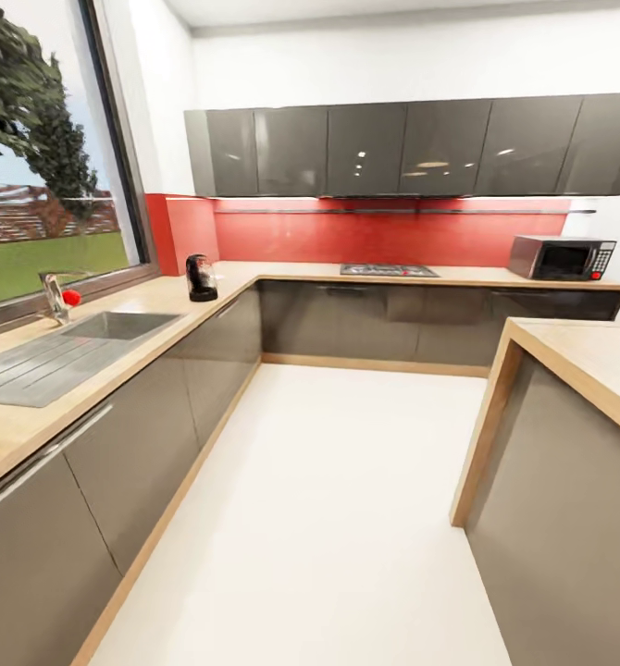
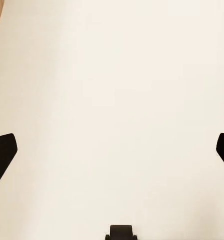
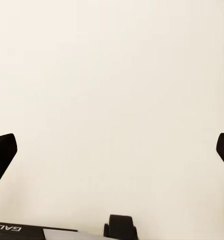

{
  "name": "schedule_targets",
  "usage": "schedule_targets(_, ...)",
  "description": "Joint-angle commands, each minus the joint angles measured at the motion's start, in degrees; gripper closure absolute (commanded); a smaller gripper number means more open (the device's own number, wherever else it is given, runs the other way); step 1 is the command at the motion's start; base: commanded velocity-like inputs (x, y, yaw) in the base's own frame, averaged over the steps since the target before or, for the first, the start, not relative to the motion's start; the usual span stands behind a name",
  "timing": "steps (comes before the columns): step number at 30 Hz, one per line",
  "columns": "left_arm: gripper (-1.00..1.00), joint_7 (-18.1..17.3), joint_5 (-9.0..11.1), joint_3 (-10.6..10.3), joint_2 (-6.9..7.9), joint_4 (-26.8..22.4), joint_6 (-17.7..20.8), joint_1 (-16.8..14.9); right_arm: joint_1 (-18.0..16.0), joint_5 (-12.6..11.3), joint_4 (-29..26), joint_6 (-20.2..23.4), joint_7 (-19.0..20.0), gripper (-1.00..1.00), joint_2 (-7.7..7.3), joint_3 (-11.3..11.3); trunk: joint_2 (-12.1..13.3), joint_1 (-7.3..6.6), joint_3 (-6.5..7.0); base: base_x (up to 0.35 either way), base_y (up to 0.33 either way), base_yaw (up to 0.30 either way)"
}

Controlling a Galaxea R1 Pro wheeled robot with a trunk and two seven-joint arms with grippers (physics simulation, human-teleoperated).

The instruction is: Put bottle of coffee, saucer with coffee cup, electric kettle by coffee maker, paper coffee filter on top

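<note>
Head view: coffee maker (image 1: 201, 277) stands on the kitchen countertop (image 1: 162, 301) past the sink (image 1: 69, 347). Left gripper (image 2: 112, 150) and right gripper (image 3: 112, 150) hang spread wide, empty, floor-facing — likely travel posture.

Home kitchen: sink (image 1: 88, 344) in worktop (image 1: 176, 298) at nine o'clock, hob (image 1: 389, 270) at twelve, microwave (image 1: 562, 257) at two, grey wall cabinets (image 1: 412, 148) above.
</note>
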Motion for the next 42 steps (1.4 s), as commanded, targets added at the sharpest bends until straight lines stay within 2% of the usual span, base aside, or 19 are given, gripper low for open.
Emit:
schedule_targets(1,-1.00,0.0,0.0,0.0,0.01,-0.1,0.0,0.0,0.0,0.0,0.0,0.0,0.0,-1.00,-0.04,0.2,0.0,0.03,-0.05,0.314,-0.106,0.000)
schedule_targets(14,-1.00,0.0,0.0,0.0,0.01,0.0,0.0,0.0,0.0,0.0,0.1,0.1,0.1,-1.00,0.05,0.3,0.0,0.03,-0.05,0.322,-0.030,0.065)
schedule_targets(42,-1.00,0.0,0.0,0.0,0.01,0.0,0.0,0.0,0.1,0.2,1.7,0.0,0.0,-1.00,0.07,0.4,0.0,0.03,-0.05,0.325,0.000,0.002)
